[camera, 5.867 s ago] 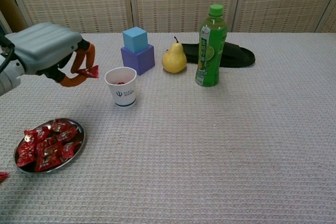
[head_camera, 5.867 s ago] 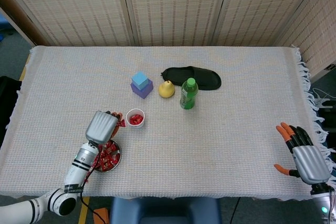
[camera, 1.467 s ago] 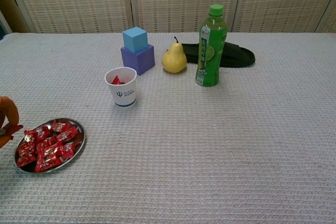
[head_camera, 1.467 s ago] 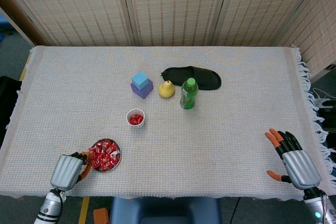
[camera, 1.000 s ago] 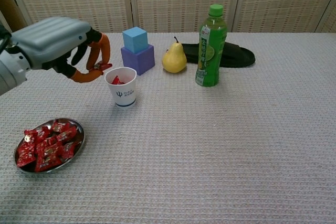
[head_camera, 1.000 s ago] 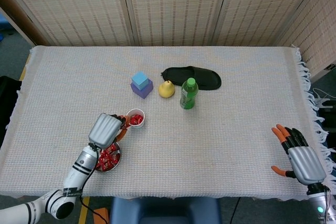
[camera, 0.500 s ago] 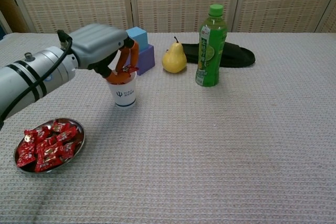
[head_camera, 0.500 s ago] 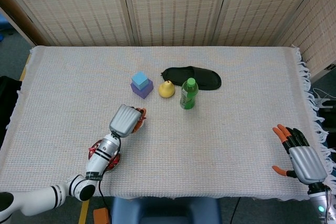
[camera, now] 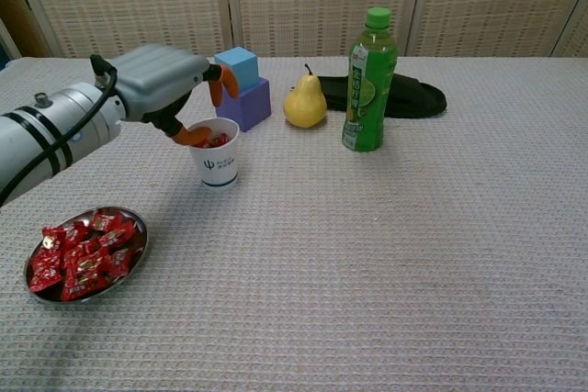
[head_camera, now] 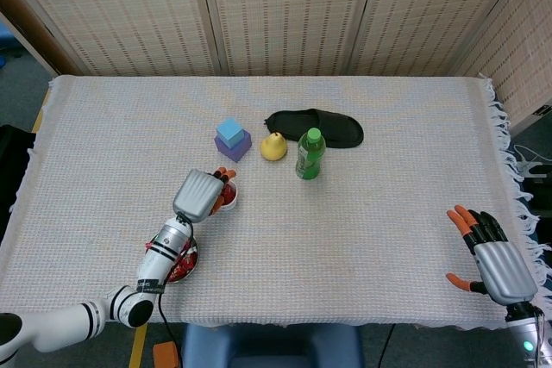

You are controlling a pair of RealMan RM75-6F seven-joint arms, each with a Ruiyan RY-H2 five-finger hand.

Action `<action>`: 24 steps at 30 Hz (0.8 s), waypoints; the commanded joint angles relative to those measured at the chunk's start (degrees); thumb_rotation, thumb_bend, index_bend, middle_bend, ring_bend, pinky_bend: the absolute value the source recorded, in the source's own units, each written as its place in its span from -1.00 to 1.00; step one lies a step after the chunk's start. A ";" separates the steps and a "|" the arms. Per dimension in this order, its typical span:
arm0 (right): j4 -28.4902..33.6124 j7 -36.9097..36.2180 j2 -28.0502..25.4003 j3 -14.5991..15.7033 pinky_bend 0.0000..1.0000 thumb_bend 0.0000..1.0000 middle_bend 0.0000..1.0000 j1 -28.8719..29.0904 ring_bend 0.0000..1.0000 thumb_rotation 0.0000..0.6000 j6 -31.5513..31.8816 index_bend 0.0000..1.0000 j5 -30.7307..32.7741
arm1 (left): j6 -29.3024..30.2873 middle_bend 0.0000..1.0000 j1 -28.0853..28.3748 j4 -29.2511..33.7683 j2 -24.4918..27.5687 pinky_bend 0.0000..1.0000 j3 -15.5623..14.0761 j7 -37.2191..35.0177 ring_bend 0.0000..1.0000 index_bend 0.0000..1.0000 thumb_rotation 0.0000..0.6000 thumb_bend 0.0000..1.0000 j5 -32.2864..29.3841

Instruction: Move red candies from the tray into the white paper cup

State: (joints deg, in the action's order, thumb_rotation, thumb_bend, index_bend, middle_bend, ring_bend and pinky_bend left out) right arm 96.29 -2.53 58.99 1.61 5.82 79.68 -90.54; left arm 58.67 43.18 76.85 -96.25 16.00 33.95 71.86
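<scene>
Red wrapped candies (camera: 81, 258) fill the round metal tray (camera: 136, 246) near left. Farther right, the left hand (camera: 163, 80) hovers over the white paper cup (camera: 215, 155), fingers spread, empty (release looks complete); lift straight up. Right hand (head_camera: 498, 263) rests open.

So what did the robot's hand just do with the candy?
The left hand carried a red candy from the tray up to the white paper cup and let it go; its fingers are now spread above the rim. The right hand, bottle and pear stayed put.
</scene>
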 commanded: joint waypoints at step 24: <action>0.45 -0.66 -0.36 1.47 -1.00 -0.95 -1.00 -0.35 -1.00 1.00 1.50 -1.00 -4.30 | 11.21 -0.77 -19.90 18.68 17.15 1.00 -22.94 -5.35 0.36 -0.85 1.00 -0.25 9.07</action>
State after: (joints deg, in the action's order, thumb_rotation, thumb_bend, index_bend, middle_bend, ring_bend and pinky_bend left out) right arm 96.71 -3.21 58.63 3.04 5.50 81.12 -94.78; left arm 70.35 23.63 95.58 -79.14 -6.71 28.13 81.42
